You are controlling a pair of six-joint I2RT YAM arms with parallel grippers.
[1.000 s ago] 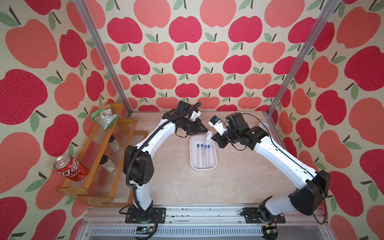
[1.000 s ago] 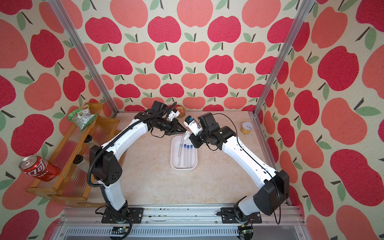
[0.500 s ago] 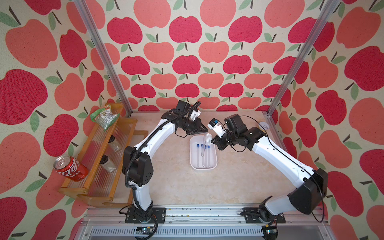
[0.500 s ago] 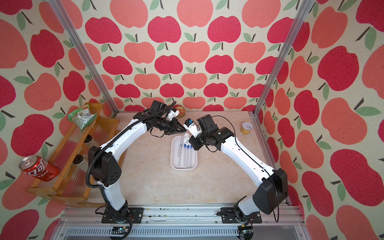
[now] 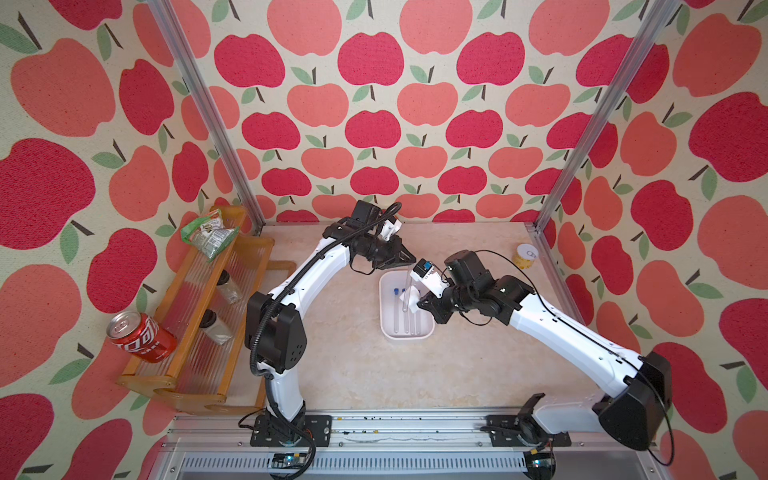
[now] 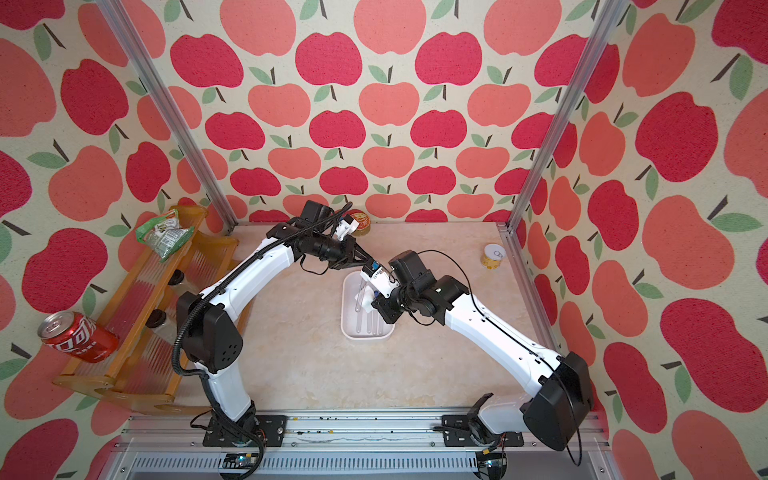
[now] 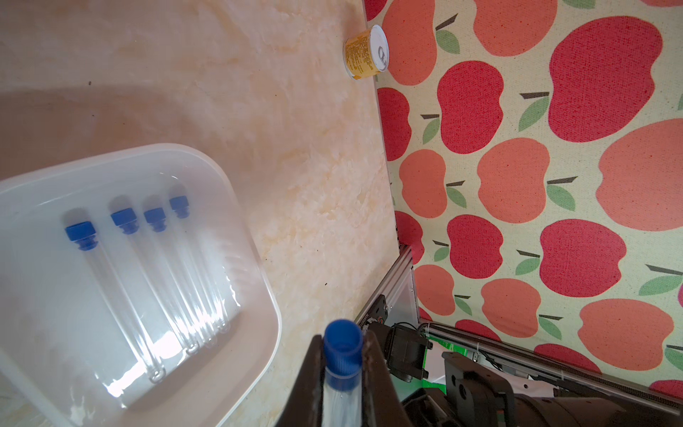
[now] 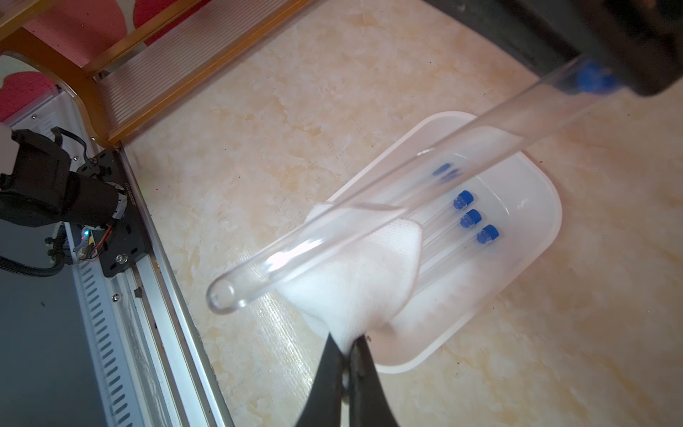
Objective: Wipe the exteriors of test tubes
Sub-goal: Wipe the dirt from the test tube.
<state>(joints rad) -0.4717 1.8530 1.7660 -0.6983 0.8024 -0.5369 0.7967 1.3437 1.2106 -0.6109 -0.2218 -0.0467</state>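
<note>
Right wrist camera looks past the right gripper [image 8: 345, 351], which is closest; its two black jaws are pinched tight on a corner of a white cloth [image 8: 354, 281]. Just past that, the cloth fans out and the held test tube [image 8: 406, 185] lies across it. The two seem to touch near the tube's round, closed end. Farther on, the white tray [image 8: 528, 255] sits on the table with four more test tubes [image 8: 469, 218] lying flat inside, side by side. At the far end of the held tube is the left gripper [image 8: 646, 55], squeezed shut on the blue cap end. In both top views the right gripper [image 5: 419, 305] comes at the tray from 3 o'clock, and the left gripper [image 5: 409, 266] is at the tray's 12 o'clock edge. The held tube's long side runs from 6 o'clock up to 12 o'clock above the tray, cap at 12. The cloth is at the 6 o'clock end, so I think the wipe has to slide along the tube toward 12 o'clock. The right arm has the cloth, so it should move while the left holds steady. Way back, a yellow can [image 5: 524, 257] stands at 2 o'clock.
</note>
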